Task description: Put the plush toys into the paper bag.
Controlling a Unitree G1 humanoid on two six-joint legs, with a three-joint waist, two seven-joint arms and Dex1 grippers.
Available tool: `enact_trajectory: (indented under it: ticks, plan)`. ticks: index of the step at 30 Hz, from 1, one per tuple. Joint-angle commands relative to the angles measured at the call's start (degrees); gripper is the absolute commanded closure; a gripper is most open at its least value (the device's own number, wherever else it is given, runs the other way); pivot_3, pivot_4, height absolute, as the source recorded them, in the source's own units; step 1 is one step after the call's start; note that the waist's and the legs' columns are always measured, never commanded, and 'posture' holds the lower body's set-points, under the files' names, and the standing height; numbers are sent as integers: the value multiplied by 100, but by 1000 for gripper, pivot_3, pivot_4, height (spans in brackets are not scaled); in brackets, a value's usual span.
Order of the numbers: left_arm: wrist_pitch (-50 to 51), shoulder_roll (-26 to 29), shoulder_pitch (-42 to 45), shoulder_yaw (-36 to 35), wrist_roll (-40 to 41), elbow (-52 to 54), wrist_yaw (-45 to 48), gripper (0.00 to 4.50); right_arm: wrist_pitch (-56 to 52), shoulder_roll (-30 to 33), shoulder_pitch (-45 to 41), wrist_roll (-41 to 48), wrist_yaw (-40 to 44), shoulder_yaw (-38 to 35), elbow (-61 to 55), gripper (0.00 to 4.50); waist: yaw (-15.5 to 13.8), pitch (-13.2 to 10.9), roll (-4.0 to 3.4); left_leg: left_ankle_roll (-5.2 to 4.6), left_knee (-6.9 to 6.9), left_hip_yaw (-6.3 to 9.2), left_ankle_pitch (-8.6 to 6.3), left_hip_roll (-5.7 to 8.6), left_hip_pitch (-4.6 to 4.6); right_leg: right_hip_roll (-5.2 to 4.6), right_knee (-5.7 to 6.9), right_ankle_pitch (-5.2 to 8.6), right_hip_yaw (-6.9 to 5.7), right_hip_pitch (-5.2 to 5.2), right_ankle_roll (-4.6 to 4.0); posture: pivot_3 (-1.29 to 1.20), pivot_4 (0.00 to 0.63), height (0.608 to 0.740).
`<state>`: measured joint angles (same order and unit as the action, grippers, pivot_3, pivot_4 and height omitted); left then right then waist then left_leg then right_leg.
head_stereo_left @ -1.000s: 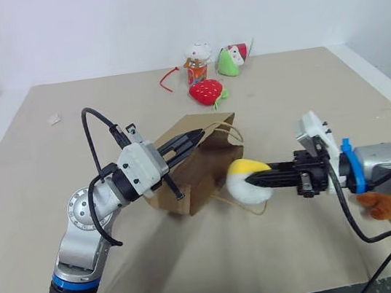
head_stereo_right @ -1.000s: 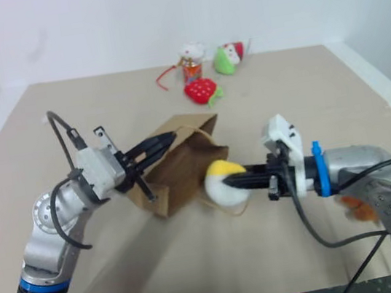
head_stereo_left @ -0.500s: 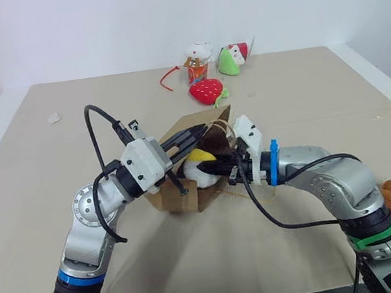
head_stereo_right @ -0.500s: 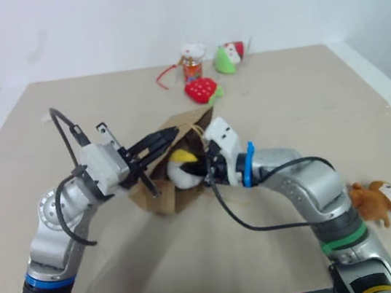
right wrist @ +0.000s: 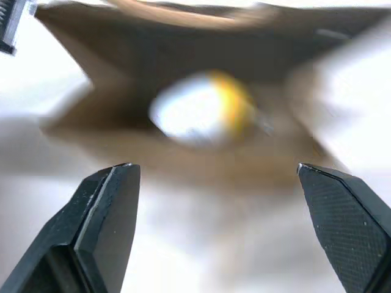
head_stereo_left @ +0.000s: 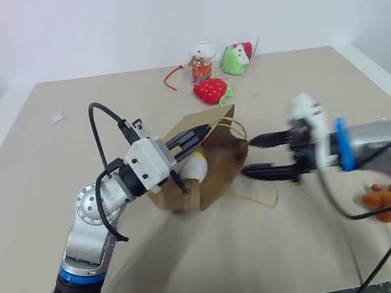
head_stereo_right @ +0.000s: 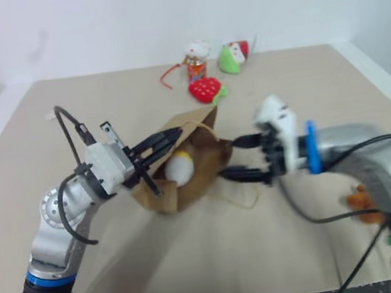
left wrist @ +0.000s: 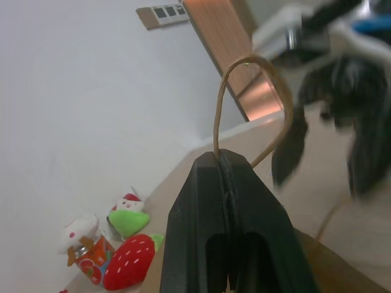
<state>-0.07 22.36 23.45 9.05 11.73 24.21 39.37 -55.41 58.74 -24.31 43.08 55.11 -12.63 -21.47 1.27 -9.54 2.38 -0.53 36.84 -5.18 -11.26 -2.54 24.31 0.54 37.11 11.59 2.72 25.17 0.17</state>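
One bag (head_stereo_left: 214, 169) is lying on the table (head_stereo_left: 52, 175), with two task toys in view: the ball (head_stereo_right: 179, 168) is sitting inside the bag mouth, and the monkey (head_stereo_left: 385, 203) is lying on the table beside the right arm. Three other toys (head_stereo_left: 211, 91) are resting at the far edge. A second ago the right gripper (head_stereo_left: 262, 156) was carrying the ball; it is now standing released, wide and empty, just outside the bag. The left gripper (head_stereo_left: 195, 135) is clenching the bag's rim by a handle (left wrist: 244, 104).
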Motion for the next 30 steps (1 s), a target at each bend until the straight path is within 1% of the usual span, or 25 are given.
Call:
enact_trajectory:
  ticks: [1,3,5,6,8,11,14,18,22,24,25,26,27,28,29,30]
  plan:
    - [-118,34,42,-62,64,131,58,4500,215,551,602,-375,227,-812,538,66,8,1,1,0,-1,0,0,-2,-3,2,0,-2,0,-2,2,0,150,740]
    - [-142,34,35,-64,62,101,70,4500,490,735,1073,-729,209,-1285,950,66,-2,0,1,0,-1,10,0,-4,-6,6,1,-2,-2,-6,2,0,150,740]
    - [-143,21,27,-56,61,103,62,4500,792,757,1484,-1168,-32,-1706,1421,66,-3,2,-2,-1,-1,10,1,-6,-8,12,4,-1,-3,-3,-7,0,150,740]
    - [-143,7,6,-40,51,123,50,4500,1012,747,1743,-1378,-56,-1895,1594,66,-6,2,-2,-1,-1,11,1,-6,-9,13,5,-2,-3,-4,-5,0,150,740]
    - [-155,-30,-65,-1,20,166,23,4500,1304,723,2531,-1784,28,-2345,1844,66,-9,5,-7,-1,1,14,2,-2,-9,11,4,-1,-4,-8,-5,0,150,740]
    - [-147,-70,-131,19,4,216,-8,4500,1458,591,3142,-2011,21,-2778,2072,66,-3,10,-17,0,0,11,1,2,-10,8,4,-10,-1,-10,20,0,150,740]
    - [-185,-103,-151,37,-21,185,-4,4500,1490,377,3501,-2104,-96,-2878,2194,66,14,11,-18,0,0,5,1,1,-17,10,4,-8,6,-10,15,0,150,740]
    - [-215,-128,-126,54,-27,133,6,4500,1612,73,3849,-2229,-207,-2743,2223,66,12,14,-23,-2,3,16,4,5,-28,17,4,0,9,-16,-1,0,150,740]
    - [-264,-124,-106,64,-10,82,56,4500,1568,-172,3797,-2199,-343,-2505,2293,66,13,19,-32,-8,3,15,8,15,-36,16,4,1,23,-18,-2,0,150,740]
    - [-302,-127,-80,64,-18,29,75,4500,1536,-302,3684,-2169,-474,-2437,2383,584,13,19,-31,-12,4,15,11,22,-42,15,3,1,31,-23,-2,0,150,740]
    - [-315,-128,-66,62,-28,11,79,4500,1549,-346,3697,-2169,-464,-2397,2402,947,13,19,-31,-13,5,15,12,24,-45,14,2,1,34,-26,-2,0,150,740]
    - [-325,-129,-57,61,-35,1,83,4500,1563,-370,3715,-2174,-449,-2369,2411,1089,12,19,-31,-14,6,15,13,27,-45,13,0,2,36,-28,-2,0,150,740]
    - [-331,-125,-52,64,-36,-3,96,4500,1564,-388,3739,-2180,-445,-2350,2421,1547,8,19,-28,-16,6,16,14,33,-45,11,0,2,38,-29,-2,0,150,740]
    - [-343,-120,-53,67,-41,-2,109,4500,1565,-409,3755,-2165,-434,-2342,2429,2337,8,19,-27,-19,7,17,15,40,-45,6,-3,2,42,-35,-2,0,150,740]
    - [-349,-115,-58,67,-40,2,117,4500,1566,-424,3760,-2154,-439,-2342,2430,2685,8,19,-27,-19,8,17,16,40,-46,6,-4,2,44,-36,-1,0,150,740]
    - [-355,-108,-71,67,-44,11,124,4500,1569,-435,3759,-2138,-435,-2342,2428,2839,8,19,-24,-19,9,17,16,41,-46,6,-4,2,45,-36,-1,0,150,740]
